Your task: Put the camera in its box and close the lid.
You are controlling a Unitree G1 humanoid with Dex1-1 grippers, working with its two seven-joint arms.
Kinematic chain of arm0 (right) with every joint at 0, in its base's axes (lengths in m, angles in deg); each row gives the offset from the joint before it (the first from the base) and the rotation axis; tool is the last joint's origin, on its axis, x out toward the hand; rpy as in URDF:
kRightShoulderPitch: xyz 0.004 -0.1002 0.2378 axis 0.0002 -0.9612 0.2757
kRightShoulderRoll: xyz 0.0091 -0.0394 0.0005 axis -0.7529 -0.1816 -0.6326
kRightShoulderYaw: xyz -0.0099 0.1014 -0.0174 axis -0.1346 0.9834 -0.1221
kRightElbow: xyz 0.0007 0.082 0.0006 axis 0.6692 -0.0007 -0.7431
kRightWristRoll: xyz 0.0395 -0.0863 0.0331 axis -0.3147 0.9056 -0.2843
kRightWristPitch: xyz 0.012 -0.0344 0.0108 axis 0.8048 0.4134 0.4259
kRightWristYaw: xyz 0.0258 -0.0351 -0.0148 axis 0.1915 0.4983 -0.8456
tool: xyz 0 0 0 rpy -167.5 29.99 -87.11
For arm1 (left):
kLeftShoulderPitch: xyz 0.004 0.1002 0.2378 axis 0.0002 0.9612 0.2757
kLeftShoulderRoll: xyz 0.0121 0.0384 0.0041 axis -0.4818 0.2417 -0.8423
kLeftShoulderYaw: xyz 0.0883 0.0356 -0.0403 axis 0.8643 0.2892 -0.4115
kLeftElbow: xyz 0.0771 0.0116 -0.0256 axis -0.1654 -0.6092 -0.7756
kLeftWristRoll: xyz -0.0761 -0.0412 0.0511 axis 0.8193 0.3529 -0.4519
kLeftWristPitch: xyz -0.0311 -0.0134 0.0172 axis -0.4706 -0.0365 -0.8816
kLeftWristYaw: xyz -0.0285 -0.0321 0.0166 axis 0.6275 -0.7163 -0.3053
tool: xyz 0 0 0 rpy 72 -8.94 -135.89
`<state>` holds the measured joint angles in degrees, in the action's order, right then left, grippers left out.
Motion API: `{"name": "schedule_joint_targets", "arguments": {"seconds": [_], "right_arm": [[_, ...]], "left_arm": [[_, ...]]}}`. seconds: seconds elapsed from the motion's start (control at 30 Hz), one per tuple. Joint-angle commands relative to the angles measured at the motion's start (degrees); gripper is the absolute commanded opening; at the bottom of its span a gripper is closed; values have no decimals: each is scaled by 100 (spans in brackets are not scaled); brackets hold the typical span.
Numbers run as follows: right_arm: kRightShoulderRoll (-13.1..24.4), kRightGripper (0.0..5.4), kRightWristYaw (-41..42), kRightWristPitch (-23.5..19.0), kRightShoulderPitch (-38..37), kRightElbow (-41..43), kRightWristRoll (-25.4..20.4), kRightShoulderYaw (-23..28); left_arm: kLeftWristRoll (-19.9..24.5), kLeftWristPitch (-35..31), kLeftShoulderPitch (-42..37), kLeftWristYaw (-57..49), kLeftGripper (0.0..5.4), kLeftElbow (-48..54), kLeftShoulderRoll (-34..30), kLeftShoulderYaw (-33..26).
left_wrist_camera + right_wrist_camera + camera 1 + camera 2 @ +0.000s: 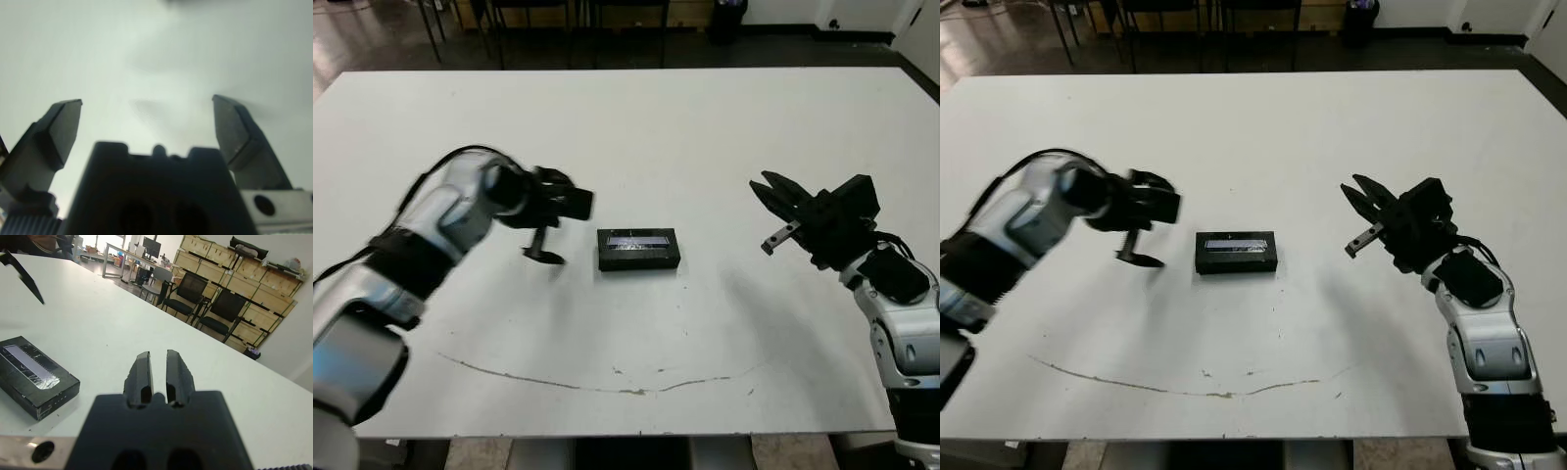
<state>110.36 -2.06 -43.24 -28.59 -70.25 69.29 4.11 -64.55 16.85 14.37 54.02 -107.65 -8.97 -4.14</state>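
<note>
1. Between the left gripper's (146,132) two black fingers only blank white table (705,127) shows: they stand wide apart, released, holding nothing and touching nothing. One fingertip (546,257) hangs low over the table, just beside the short end of the black rectangular lid (638,249) with its glossy bluish-grey strip.
2. Right gripper (157,367): fingers nearly together with a narrow gap, nothing between them. It hovers well apart from the lid, off its other short end, pointing past it toward the table's far side.
3. Lid lies flat at table centre, strip facing up, long sides running across the robot's front. Judgement: it seems seated over the small shallow black-walled box, since no white lining or separate tray shows anywhere.
4. Slim black bar-shaped camera: not visible in any view. Probably inside under the lid, though this cannot be confirmed.
5. Task reads as still under way.
6. Risks: the low left fingertip could clip the lid's end on approach and slide or tip it off. If the lid only rests loosely, not pressed home, any nudge from either arm would reopen it.
</note>
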Motion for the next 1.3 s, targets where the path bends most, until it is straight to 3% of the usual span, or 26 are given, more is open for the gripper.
{"name": "schedule_joint_targets", "arguments": {"seconds": [0.03,0.2,0.27,0.4,0.5,0.77,1.03,1.3], "right_arm": [[-8,0,-20,62,19,-115,81,-57],[2,0,-6,217,93,-240,129,-94],[-4,0,-6,244,100,-278,130,-95],[-26,0,-31,263,89,-286,142,-107],[-64,0,-75,219,77,-273,139,-111],[-168,0,-183,256,107,-331,205,-174],[-223,0,-319,245,79,-294,257,-220],[-249,0,-298,288,0,-283,154,-164]], "left_arm": [[21,13,432,-12,539,-135,-277,-104],[498,269,638,-281,539,25,-431,-713],[865,-185,829,-644,539,266,-274,-1242],[2017,-678,1565,-2009,477,1134,598,-2611],[2597,-639,1997,-2965,408,1848,1414,-3047],[3018,-1898,2618,-4600,210,3802,2955,-2647],[2864,-2630,2441,-5256,17,3426,3408,-2091],[2645,-3108,2582,-5344,2,2970,3379,-1546]]}}
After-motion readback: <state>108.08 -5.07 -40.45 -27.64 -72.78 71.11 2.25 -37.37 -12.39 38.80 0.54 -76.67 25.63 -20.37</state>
